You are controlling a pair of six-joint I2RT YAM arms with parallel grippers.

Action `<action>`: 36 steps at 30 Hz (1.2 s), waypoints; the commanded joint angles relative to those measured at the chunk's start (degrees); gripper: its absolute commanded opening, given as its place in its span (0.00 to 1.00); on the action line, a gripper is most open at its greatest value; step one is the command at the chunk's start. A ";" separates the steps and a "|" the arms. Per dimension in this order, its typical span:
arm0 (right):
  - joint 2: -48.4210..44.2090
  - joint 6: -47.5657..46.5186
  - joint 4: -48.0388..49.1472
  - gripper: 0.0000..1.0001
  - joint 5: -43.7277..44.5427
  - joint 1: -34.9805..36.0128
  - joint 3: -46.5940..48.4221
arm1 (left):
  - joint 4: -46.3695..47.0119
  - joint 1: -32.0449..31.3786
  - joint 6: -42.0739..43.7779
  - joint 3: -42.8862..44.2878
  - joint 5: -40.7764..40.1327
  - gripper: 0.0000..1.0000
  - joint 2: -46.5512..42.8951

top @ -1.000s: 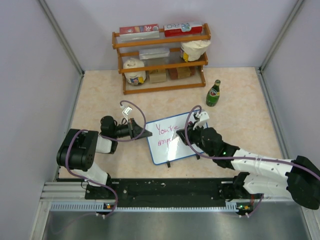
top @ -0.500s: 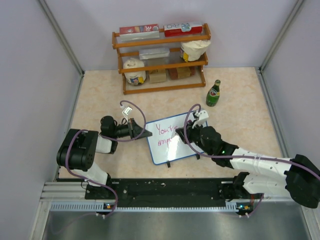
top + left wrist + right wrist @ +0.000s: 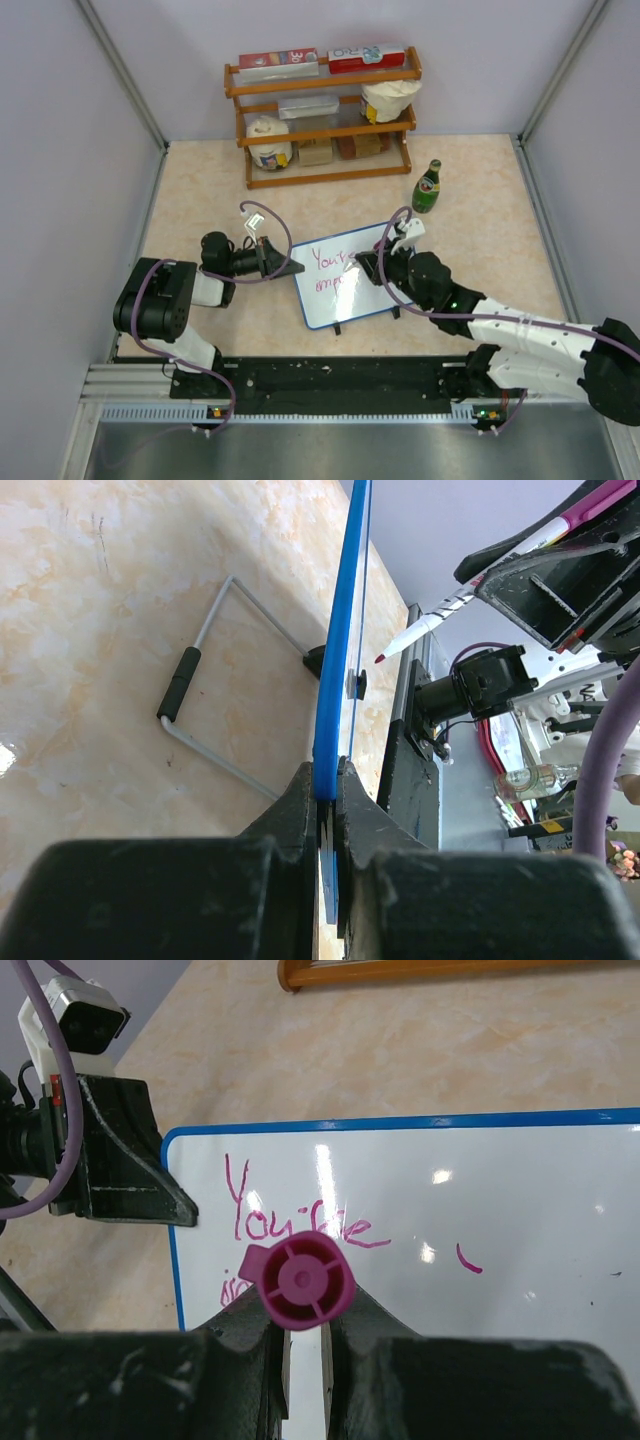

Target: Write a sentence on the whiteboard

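Note:
The whiteboard [image 3: 338,300], white with a blue frame, stands tilted on the table between my arms. Pink writing reads "You're" [image 3: 300,1222] on its upper line, with more letters below and a short stroke to the right. My left gripper [image 3: 284,268] is shut on the board's left edge [image 3: 338,630], the blue frame pinched between both fingers [image 3: 300,800]. Over the board's middle, my right gripper [image 3: 374,268] is shut on a pink marker [image 3: 297,1280]. In the left wrist view the marker's tip [image 3: 385,656] sits a little off the board's face.
A wooden rack [image 3: 322,115] with boxes and jars stands at the back. A green bottle [image 3: 427,188] stands just beyond the board's far right corner. The board's wire stand [image 3: 215,680] rests on the table behind it.
My right gripper with the marker has shifted slightly toward the far right over the board. The left arm and the board have not moved.

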 commanded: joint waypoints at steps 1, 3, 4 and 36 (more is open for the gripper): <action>1.11 -0.33 1.35 0.00 0.18 -0.77 0.46 | 2.72 0.92 3.09 -0.28 -3.24 0.00 0.74; 1.90 -0.33 1.96 0.00 0.36 -0.85 0.46 | 2.72 0.92 3.18 -0.28 -3.24 0.00 0.74; 2.25 -0.15 2.31 0.00 0.27 -1.11 0.29 | 2.72 0.92 3.18 -0.28 -3.24 0.00 0.74; 0.41 1.08 1.43 0.00 -3.07 -2.44 -4.81 | 3.16 0.92 3.00 -0.28 -3.24 0.00 0.92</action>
